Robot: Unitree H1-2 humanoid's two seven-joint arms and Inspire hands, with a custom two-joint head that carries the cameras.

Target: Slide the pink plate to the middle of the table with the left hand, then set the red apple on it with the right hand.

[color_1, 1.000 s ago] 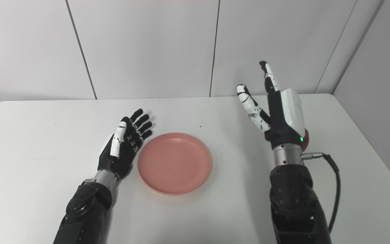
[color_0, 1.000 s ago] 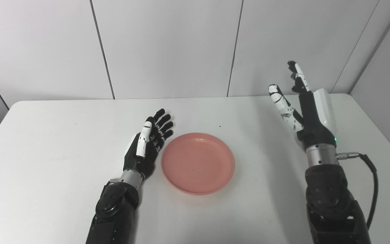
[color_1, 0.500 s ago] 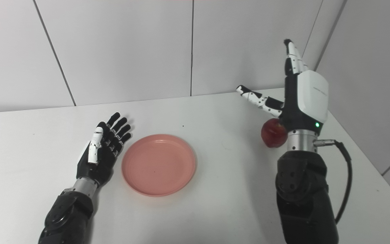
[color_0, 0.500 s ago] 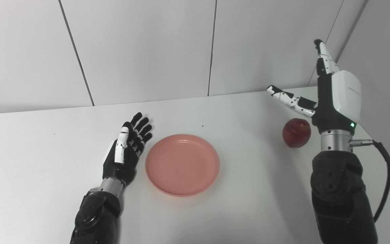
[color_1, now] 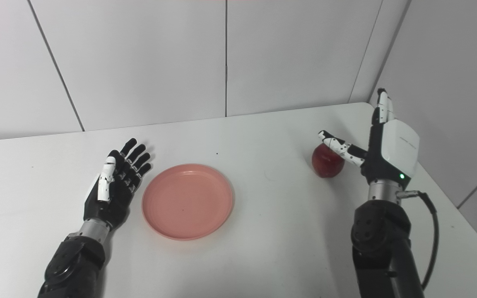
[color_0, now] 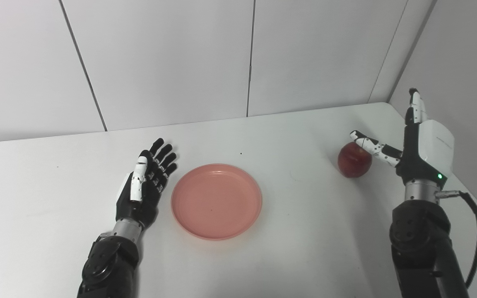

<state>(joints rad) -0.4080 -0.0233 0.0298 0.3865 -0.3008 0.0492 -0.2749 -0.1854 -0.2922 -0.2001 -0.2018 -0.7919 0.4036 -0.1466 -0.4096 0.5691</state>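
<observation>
Right hand (color_0: 418, 155), fingers spread and holding nothing, stands beside the red apple (color_0: 353, 160) near the table's right edge (color_0: 476, 194); bare tabletop separates it from the pink plate (color_0: 216, 201).

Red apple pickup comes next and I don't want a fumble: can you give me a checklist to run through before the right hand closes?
1. Pink plate near the table's middle: ok.
2. Plate bare, nothing on it: ok.
3. Left hand open, beside the plate's left rim: ok; touching it: cannot tell.
4. Right hand open, fingers spread: ok.
5. Red apple on the table, beside the right hand: ok.
6. Fingers around the apple: not ok; only the thumb reaches over it.
</observation>
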